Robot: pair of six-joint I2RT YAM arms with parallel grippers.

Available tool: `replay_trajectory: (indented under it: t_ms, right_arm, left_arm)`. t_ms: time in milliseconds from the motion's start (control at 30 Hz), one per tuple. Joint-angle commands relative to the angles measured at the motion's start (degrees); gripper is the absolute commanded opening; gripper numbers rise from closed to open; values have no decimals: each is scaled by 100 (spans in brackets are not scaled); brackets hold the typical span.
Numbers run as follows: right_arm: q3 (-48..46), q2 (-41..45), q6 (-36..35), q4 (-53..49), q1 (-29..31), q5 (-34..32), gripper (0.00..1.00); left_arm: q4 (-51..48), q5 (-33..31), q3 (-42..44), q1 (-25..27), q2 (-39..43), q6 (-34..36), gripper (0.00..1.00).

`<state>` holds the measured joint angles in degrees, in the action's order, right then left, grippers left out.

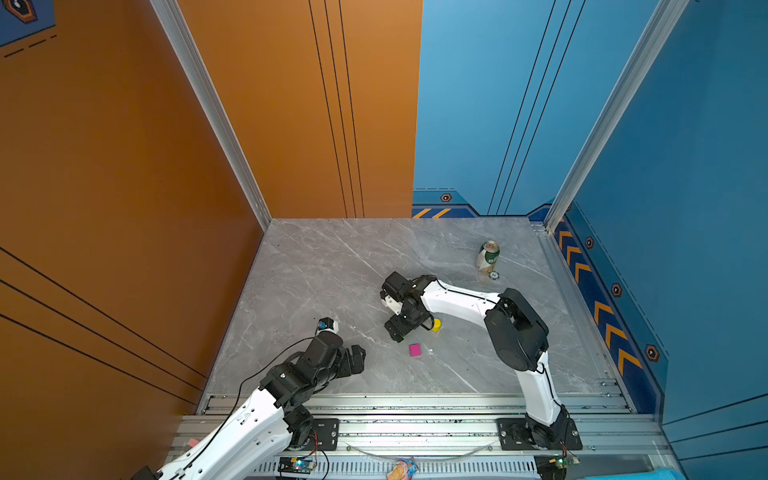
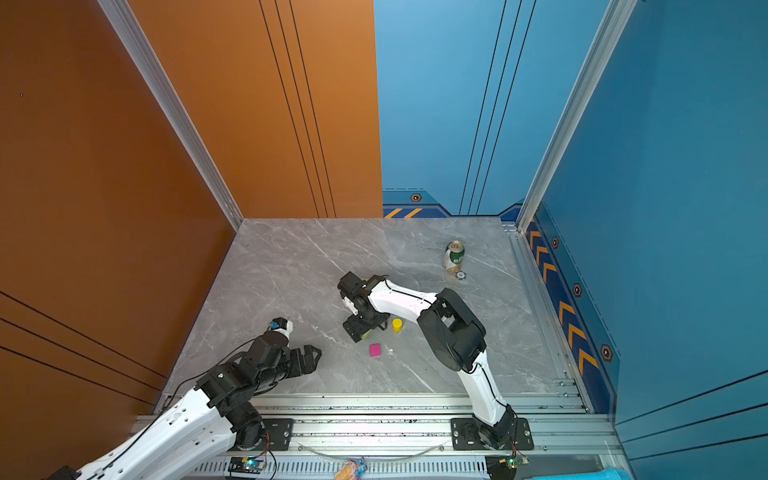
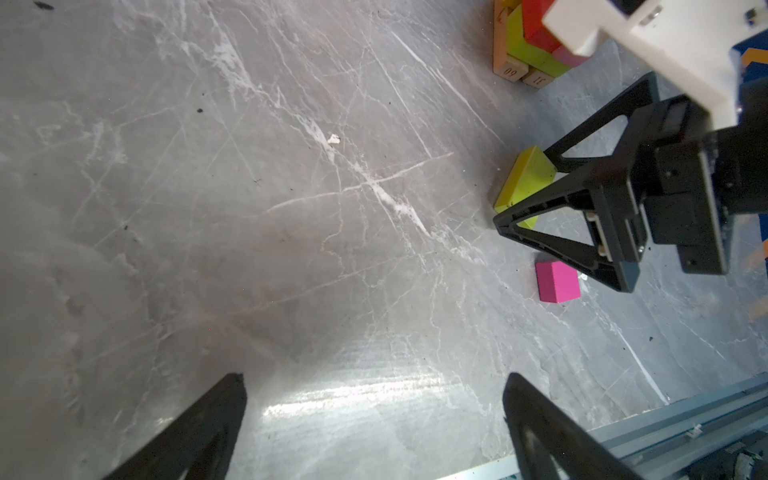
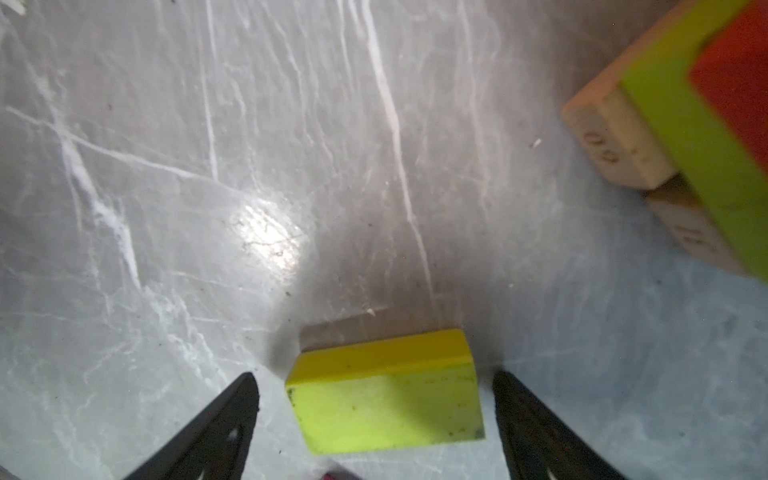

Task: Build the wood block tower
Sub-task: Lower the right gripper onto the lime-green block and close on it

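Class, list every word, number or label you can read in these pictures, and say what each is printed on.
"60": on the end face of a tan bar, seen by the left wrist camera.
"31": on the end face of the neighbouring tan bar.
drink can: label lettering too small to read.

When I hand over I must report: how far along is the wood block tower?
Done: a low tower stands, tan bars lowest, a lime-green slab and red block above. In hand: the right gripper, jaws open, straddles a loose lime-green block, not yet gripped. Left: the magenta cube and yellow cylinder also lie loose; the left gripper is open, empty.
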<state>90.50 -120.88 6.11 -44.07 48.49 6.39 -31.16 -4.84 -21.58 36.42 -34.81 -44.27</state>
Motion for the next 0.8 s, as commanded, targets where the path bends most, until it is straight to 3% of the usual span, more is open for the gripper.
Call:
replay_trajectory:
  t_ms: [0, 333, 767]
  right_arm:
    - [-20, 1, -154, -187, 33, -50, 90]
    - [-132, 38, -264, -213, 95, -193, 83]
    - [-98, -39, -157, -275, 134, -536, 64]
  left_arm:
    - [-102, 81, 75, -16, 53, -4, 98]
    - [-106, 71, 58, -12, 57, -18, 98]
    - [-110, 80, 93, -18, 179, -44, 98]
